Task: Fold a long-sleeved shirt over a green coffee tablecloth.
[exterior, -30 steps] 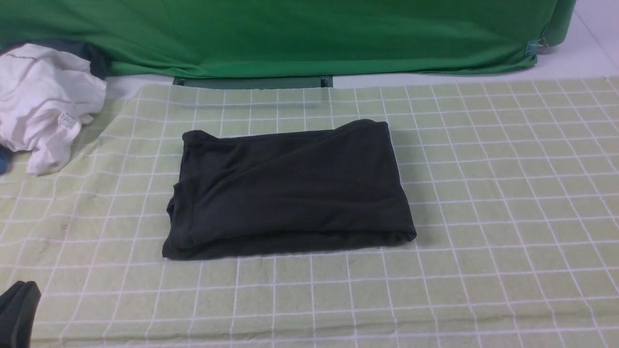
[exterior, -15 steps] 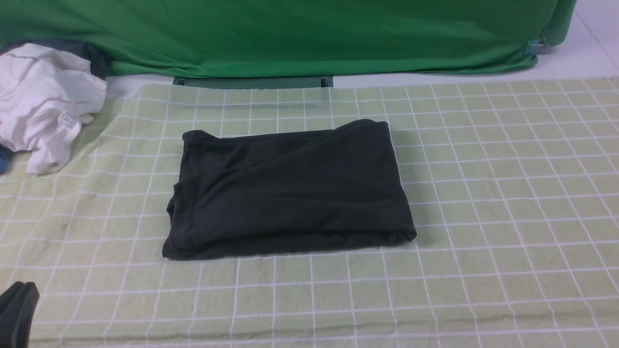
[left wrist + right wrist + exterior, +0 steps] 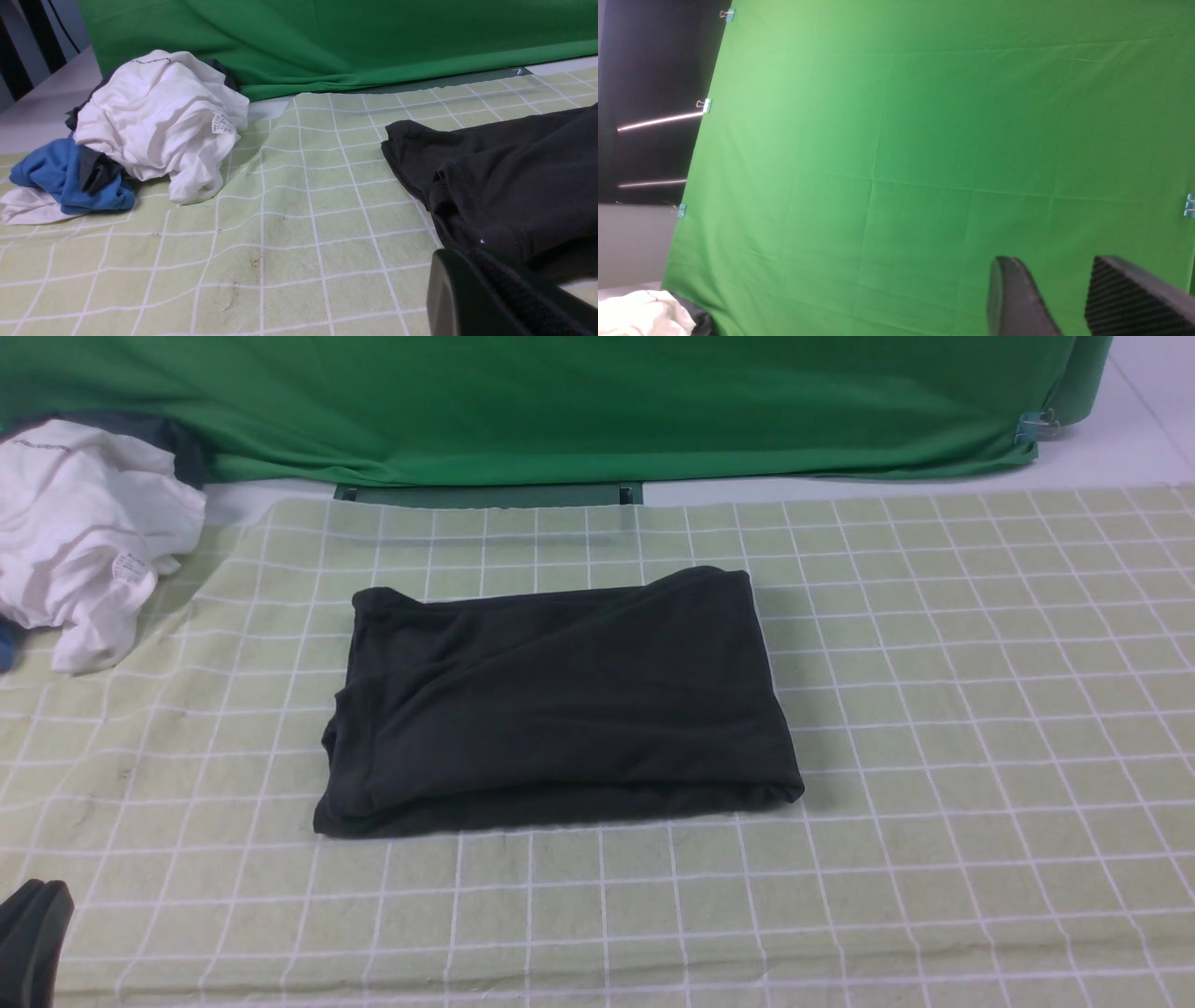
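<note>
The long-sleeved shirt lies folded into a black rectangle in the middle of the pale yellow-green gridded tablecloth; its print and neck label are hidden. Only the dark tip of my left gripper shows in the front view, at the near left corner, apart from the shirt. In the left wrist view the shirt's hemmed edge lies just beyond my left gripper, whose fingers are shut together and empty. My right gripper is raised and open, facing the backdrop. It is outside the front view.
A crumpled white garment with a small tag sits at the far left, on a blue cloth. A deep-green fabric sheet hangs along the back, clipped at its right corner. The tablecloth shows faint stains.
The left gripper's tip has slipped slightly lower toward the front view's bottom-left corner. The shirt has not moved.
</note>
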